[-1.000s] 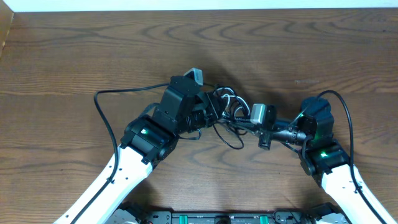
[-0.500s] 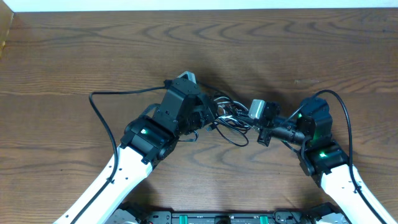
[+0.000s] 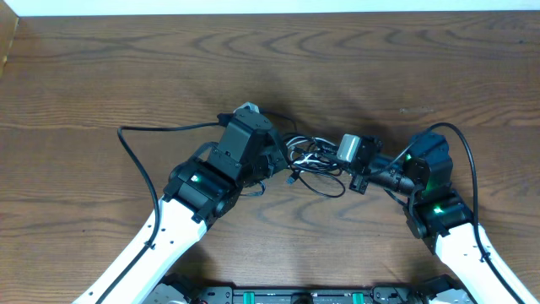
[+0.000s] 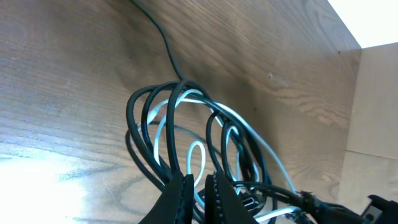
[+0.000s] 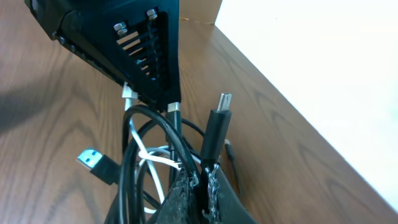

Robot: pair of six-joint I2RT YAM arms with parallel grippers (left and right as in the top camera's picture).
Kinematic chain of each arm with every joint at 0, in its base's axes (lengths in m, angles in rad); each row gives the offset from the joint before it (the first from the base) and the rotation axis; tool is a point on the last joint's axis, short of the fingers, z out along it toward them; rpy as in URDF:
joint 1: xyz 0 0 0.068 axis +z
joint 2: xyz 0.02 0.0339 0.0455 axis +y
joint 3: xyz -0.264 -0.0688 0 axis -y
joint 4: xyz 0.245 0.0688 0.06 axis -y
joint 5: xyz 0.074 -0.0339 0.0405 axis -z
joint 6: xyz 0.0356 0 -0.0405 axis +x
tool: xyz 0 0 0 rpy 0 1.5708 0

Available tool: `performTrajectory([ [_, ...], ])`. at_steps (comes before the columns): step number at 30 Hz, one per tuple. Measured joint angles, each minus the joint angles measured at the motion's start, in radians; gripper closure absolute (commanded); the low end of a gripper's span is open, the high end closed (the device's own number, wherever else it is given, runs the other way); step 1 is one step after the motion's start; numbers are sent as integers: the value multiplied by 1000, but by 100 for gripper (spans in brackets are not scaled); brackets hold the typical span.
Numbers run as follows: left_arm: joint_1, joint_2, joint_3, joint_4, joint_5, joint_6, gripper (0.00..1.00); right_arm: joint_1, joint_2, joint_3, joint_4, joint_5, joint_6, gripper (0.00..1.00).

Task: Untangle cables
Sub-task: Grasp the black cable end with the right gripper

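Note:
The cables are a tangle of thin black cords and one white cord, stretched between my two grippers at mid-table. My left gripper holds the tangle's left side. In the left wrist view the left gripper is shut, with a white strand of the looped cables pinched between its fingers. My right gripper holds the right side. In the right wrist view the right gripper is shut on a black cord just below its upright plug. A blue-tipped USB plug hangs loose.
A slack black loop droops toward the table's front. Thick black arm cables arc beside the left arm and the right arm. A cardboard box stands at the far left corner. The table's back edge meets a white wall.
My left gripper has drawn back to the left with its strand. The right gripper moved slightly toward the table's back. The tangle has stretched flatter between them, and the slack loop has shifted right.

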State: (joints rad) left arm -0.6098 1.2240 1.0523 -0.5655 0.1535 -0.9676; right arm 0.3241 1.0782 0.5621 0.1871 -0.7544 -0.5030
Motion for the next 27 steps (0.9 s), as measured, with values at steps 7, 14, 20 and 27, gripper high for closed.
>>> performTrajectory([
  [7, 0, 0, 0, -8, 1, 0, 92, 0, 0, 0, 3, 34, -113, 87],
  [14, 0, 0, 0, -14, 0, 0, 92, 0, 0, 0, -41, 56, -164, 85],
  [20, 0, 0, 0, -14, 0, 0, 93, 0, 0, 0, -73, 52, -178, 76],
  [27, 0, 0, 0, -3, 0, 0, 93, 0, 0, 0, -187, -36, -187, 62],
])
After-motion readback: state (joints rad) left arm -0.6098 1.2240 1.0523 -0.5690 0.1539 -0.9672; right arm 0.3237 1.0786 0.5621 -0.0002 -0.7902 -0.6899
